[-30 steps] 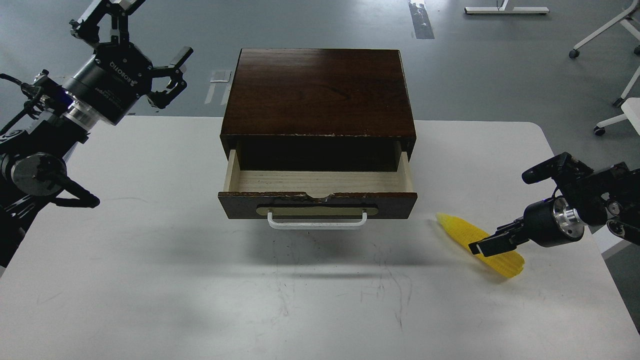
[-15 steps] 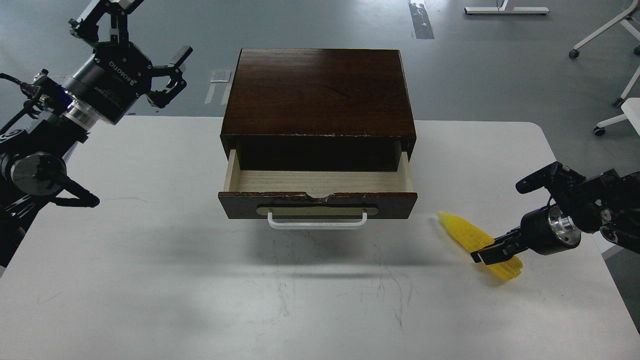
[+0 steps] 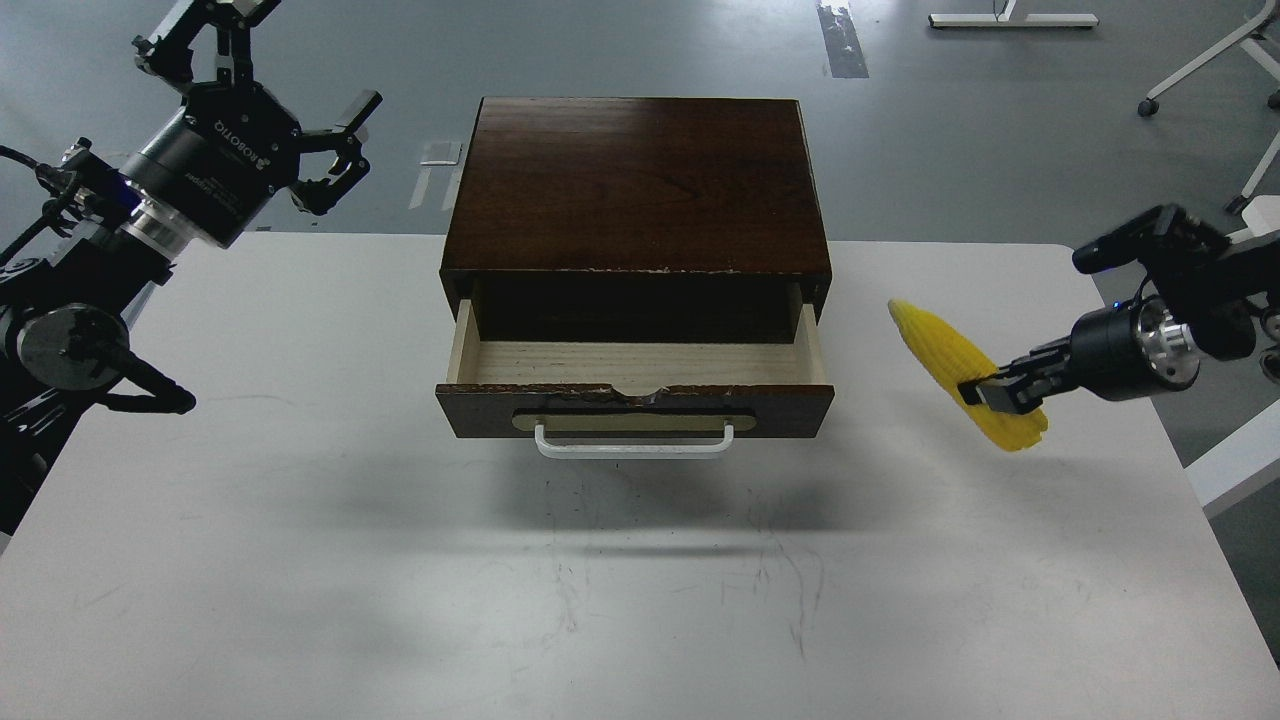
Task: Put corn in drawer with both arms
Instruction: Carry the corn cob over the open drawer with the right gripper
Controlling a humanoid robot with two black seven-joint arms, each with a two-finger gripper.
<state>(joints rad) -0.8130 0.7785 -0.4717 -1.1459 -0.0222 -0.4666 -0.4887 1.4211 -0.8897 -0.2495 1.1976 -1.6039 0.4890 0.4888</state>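
Now, starting left of the drawer (image 3: 636, 378), the left gripper (image 3: 262, 85) hangs above the far left corner of the bench (image 3: 300, 560) with its fingers spread wide and nothing between them; it is well apart from the drawer and plays no part in the carry, so it is best left there, out of the way, until the white handle (image 3: 634, 441) has to be pushed. The drawer itself stands pulled out of the dark wooden cabinet (image 3: 636, 180), its pale wood floor bare and its opening wide but shallow from front to back. Right of the drawer, the corn (image 3: 945, 352) hangs in the air, clear of the bench, tilted with its pointed tip toward the drawer and upward. The right gripper (image 3: 1000, 392) is clamped on the cob near its thick lower end, so most of the length sticks out unsupported. To do this step well, I judge the arm should travel leftward at a height that clears the drawer's right side wall, then turn the cob so it lies along the drawer's width before lowering. Since the grasp is far from the middle, the cob may swivel in the fingers, so slow motion and a low release seem wise.
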